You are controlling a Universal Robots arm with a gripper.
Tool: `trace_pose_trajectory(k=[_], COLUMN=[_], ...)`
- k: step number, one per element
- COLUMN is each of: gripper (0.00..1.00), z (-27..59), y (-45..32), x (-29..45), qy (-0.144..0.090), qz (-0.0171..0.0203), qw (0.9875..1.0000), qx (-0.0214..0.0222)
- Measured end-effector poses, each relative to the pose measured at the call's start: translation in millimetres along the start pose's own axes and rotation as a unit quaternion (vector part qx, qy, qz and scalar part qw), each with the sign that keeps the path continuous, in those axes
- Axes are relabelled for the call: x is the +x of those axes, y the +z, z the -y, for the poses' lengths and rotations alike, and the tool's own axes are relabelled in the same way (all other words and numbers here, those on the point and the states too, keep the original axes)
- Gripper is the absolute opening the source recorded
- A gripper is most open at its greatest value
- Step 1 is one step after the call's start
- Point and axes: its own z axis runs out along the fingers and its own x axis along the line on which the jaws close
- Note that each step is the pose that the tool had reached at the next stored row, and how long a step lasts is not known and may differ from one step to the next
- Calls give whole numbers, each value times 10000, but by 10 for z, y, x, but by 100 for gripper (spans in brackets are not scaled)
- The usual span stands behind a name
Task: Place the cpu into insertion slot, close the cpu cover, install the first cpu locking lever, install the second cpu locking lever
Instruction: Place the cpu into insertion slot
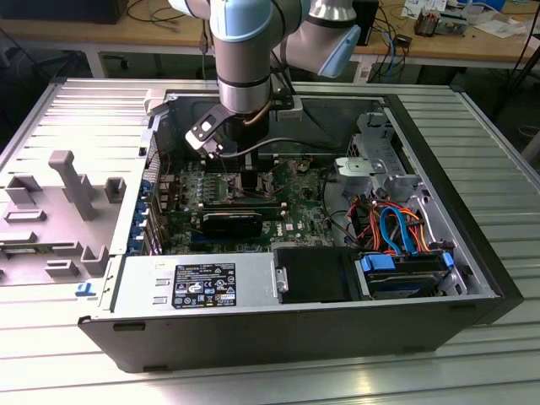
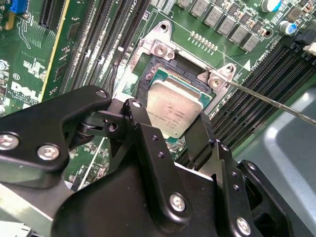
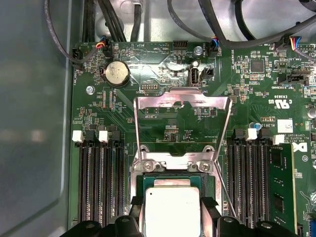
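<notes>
1. The computer case (image 1: 477,253) lies open on the worktop (image 1: 76,110); its walls ring my arm, with free room above.
2. On the motherboard (image 3: 103,108), memory slots (image 3: 98,182) crowd both sides of the insertion slot (image 2: 154,68).
3. The first wrist view shows the cpu cover (image 3: 182,101) raised; the second wrist view shows a thin lever (image 2: 266,101) slanting clear.
4. My claw (image 2: 172,112) is clamped on the cpu (image 3: 173,210) at the slot; whether it is seated I cannot tell.

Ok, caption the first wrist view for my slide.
Gripper around the cpu at the insertion slot, with the cpu cover standing open.
</notes>
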Motion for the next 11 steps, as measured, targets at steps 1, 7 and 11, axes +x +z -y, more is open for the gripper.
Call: trace_pose_trajectory(k=[1, 7, 11], gripper=[54, 54, 54], z=[0, 1, 3], y=[2, 9, 22], x=[0, -7, -8], qy=[0, 1, -1], qz=[-1, -1, 0], qw=[10000, 10000, 10000], qx=[0, 0, 2])
